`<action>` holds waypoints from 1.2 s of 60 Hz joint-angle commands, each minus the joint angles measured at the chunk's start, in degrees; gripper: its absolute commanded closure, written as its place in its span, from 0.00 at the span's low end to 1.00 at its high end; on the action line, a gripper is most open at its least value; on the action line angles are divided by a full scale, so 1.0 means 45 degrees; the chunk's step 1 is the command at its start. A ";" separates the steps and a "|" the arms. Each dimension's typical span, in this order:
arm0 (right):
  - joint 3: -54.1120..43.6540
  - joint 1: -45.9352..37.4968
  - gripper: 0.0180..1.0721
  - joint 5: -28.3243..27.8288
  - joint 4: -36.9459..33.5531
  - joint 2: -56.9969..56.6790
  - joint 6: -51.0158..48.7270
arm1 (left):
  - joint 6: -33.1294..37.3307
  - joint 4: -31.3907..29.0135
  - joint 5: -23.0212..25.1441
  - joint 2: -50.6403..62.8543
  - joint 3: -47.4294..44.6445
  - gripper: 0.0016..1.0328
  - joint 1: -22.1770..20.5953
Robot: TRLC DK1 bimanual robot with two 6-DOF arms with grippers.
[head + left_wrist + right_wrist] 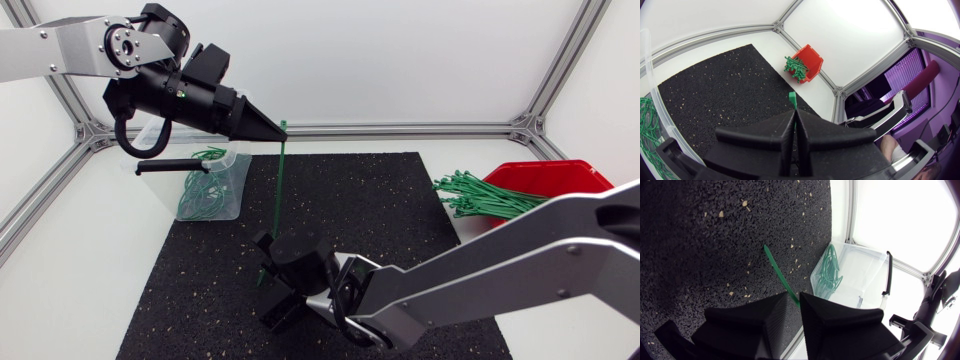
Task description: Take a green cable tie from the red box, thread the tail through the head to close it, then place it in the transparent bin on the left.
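Observation:
A green cable tie [281, 185] hangs straight down over the black mat. My left gripper [281, 128] is shut on its head end, high above the mat beside the bin; the head [792, 99] sticks out past the shut fingertips [790, 120]. My right gripper [268, 252] is low at the tie's tail. In the right wrist view the tail [777, 272] runs into the narrow gap of that gripper [794, 301], and the jaws stand slightly apart around it. The red box [548, 175] lies far right with a pile of green ties [480, 195].
The transparent bin [228, 200] stands at the mat's left rear and holds several closed green ties [200, 195]. A black bar [165, 167] crosses its near rim. The black mat [400, 220] covers the table's middle, and aluminium frame rails run along the edges.

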 commanded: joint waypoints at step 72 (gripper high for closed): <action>0.2250 -0.1080 0.95 -0.3269 -0.7637 -0.3826 0.8405 | 0.1340 -0.0206 0.0272 -0.0729 -0.0605 0.97 0.0401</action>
